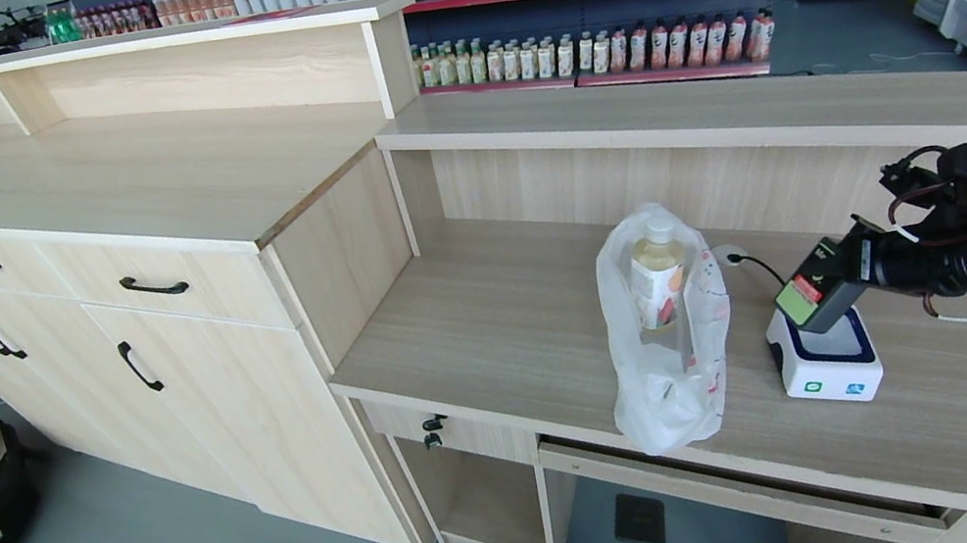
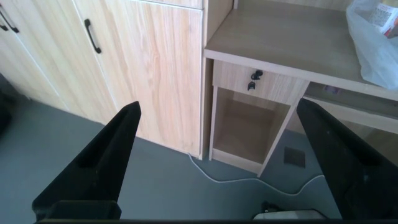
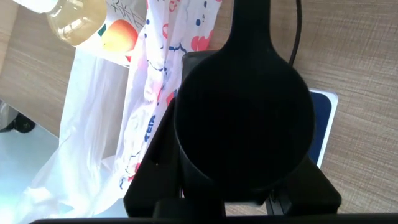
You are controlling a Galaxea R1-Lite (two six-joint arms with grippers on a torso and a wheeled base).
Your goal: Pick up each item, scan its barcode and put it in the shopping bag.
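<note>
- On the lower counter, to the right: locate the white scanner (image 1: 826,362), with the shopping bag (image 1: 671,348) just beside it, upright, and a bottle (image 1: 655,276) already inside.
- Treat scanning as the step in hand, judging by the small green-faced item (image 1: 804,294) hanging tilted just above the scanner.
- Keep the right gripper (image 1: 832,275) pinched on the item; do not loosen the hold over the scanner.
- Leave the left gripper (image 2: 219,106) as it is: spread wide, empty, in front of the cabinet (image 2: 161,68) and over the floor, well apart from the work.
- Turn the wrist slowly until the barcode meets the dark window on the scanner's sloped face. Cannot tell from these views which side carries the barcode; with the green face turned up, try the underside first.
- Hold near the window without touching it, and hold steady; expect a poor read from a swinging or steeply tilted item.
- Stay clear of the cable (image 1: 745,260) behind the scanner when turning the arm.
- For the transfer, lift first, then cross toward the bag; avoid dragging the item sideways against the thin plastic.
- Aim beside the bottle, not onto it. Expect a limp, narrow opening, likely to fold shut or tip the bag if brushed.
- Lower well inside before releasing.
</note>
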